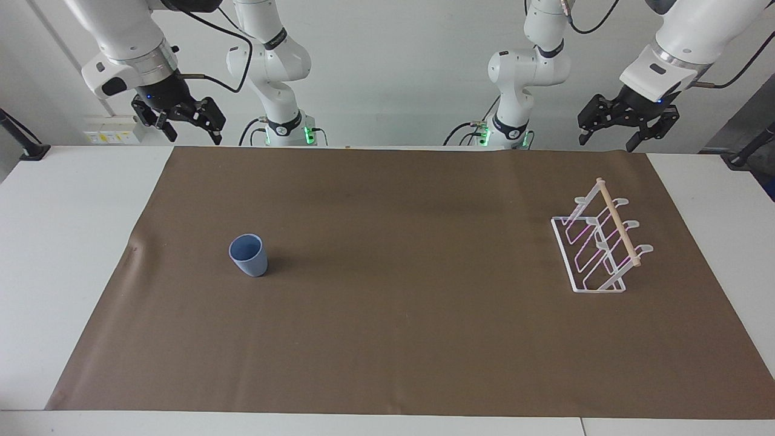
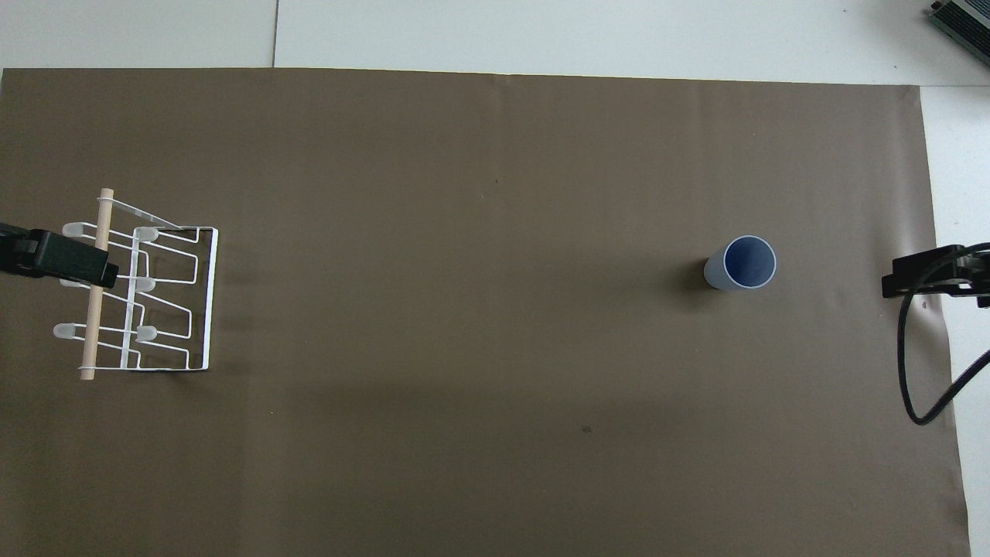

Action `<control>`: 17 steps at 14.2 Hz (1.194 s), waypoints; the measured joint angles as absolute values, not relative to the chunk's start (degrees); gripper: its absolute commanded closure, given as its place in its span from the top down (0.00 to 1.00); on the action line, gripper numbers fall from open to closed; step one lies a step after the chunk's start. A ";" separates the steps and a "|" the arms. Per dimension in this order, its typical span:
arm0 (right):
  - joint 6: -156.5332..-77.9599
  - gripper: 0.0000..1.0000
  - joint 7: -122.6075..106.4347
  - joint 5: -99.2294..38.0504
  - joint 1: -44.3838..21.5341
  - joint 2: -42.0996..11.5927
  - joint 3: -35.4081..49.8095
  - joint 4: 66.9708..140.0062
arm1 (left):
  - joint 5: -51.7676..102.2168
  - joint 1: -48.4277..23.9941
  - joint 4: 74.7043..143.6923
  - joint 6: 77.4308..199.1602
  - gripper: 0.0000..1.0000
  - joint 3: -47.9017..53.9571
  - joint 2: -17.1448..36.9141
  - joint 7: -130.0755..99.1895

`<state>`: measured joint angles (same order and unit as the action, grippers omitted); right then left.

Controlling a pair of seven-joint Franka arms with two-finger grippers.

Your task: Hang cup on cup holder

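The light-blue cup stands upright with its mouth up on the brown mat, toward the right arm's end of the table. The white cup holder, with its wooden dowel on top, stands empty toward the left arm's end. My right gripper hangs open and empty, high above the mat's right end and well apart from the cup. My left gripper also hangs open and empty, high over the mat's left end by the holder; in the overhead view its black tip overlaps the dowel.
A brown paper mat covers most of the white table. A black cable loops down from the right arm. Black clamp posts stand at the table's two corners nearest the robots.
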<state>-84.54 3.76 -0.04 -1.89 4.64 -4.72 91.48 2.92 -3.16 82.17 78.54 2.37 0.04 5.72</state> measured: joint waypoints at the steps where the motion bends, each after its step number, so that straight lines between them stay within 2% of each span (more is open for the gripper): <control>1: -84.62 1.00 3.76 -0.03 -1.89 4.64 -4.71 91.48 | 2.92 -3.16 82.17 78.54 1.00 2.37 0.04 5.72; 17: -84.67 1.00 3.76 0.06 -1.31 4.68 -4.85 92.25 | 2.85 -1.57 82.17 79.91 1.00 2.21 0.04 5.71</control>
